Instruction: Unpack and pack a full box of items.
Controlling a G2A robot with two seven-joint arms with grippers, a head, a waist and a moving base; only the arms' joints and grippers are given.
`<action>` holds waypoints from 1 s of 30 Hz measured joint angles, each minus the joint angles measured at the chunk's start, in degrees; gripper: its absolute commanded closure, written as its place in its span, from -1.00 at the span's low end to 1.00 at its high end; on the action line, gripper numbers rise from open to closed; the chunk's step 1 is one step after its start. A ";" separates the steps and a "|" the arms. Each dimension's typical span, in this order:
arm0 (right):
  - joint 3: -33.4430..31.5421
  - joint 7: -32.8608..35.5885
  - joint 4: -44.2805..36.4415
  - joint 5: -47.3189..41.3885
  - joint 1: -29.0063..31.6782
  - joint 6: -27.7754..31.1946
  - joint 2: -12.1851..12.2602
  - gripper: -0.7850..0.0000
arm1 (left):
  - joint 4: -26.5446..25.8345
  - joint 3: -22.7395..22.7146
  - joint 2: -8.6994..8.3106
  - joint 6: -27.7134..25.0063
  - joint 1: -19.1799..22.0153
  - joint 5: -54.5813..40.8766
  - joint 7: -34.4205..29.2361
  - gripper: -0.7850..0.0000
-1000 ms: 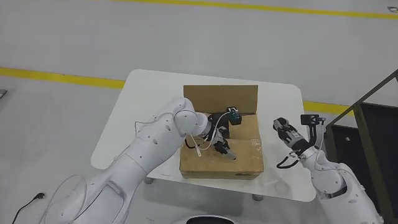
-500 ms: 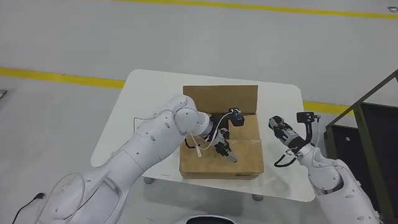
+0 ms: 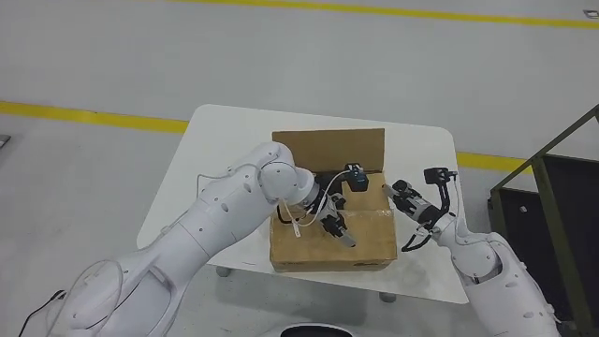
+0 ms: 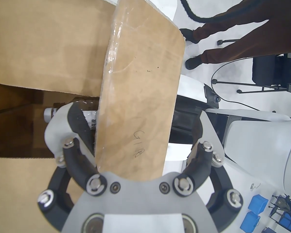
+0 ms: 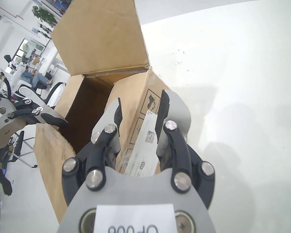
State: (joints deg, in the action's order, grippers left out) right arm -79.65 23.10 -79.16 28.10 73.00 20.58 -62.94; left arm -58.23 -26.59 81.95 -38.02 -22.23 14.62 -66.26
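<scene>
the right end effector (image 3: pixel 404 194) has come in leftward across the table (image 3: pixel 225 150) and now sits at the right side of the box (image 3: pixel 332 251). the box stands mid-table with its far flap (image 3: pixel 328 148) upright, and the left arm has barely shifted. the right one's fingers are spread, one on each side of the box's right edge, gripping nothing. the left end effector (image 3: pixel 343 232) hangs over the box's opening, also spread, with a flap (image 4: pixel 140 73) standing between its fingers but not pinched. the step looks like opening the flaps for unpacking. to do it well, i'd have the right one settle deeper over its edge before closing, so the card lies flat on the pads and not on a corner. it should then fold outward in an arc about the crease rather than pull straight, since the box may slide. the left should hold its flap back, well apart from the other arm. to the top view's outline the left wrist view adds a bottle (image 4: pixel 49 113) lying in the dark under the flap, and the right wrist view adds a label (image 5: pixel 145 144) on the box's right wall.
</scene>
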 measured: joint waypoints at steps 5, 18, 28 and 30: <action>1.80 1.83 1.90 -0.22 -1.82 -2.11 -0.36 0.18 | -1.97 0.62 -0.67 -0.08 0.11 -0.73 0.07 -1.00; 4.45 2.22 5.89 -1.39 -5.05 -5.74 -1.20 0.39 | -11.89 2.35 -4.49 0.69 0.00 -4.56 -0.71 -1.00; 4.20 1.23 5.96 -1.84 -5.29 -5.47 -1.31 0.21 | -24.01 1.64 -9.86 2.21 -1.81 -7.54 -2.22 -1.00; 3.78 0.65 5.39 -2.49 -4.89 -4.90 -1.29 0.11 | -26.16 1.31 -11.05 2.46 -2.65 -7.53 -2.47 -1.00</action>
State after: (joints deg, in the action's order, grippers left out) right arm -75.87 23.75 -73.77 25.61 68.12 15.68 -64.23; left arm -84.39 -25.29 70.90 -35.56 -24.88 7.09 -68.73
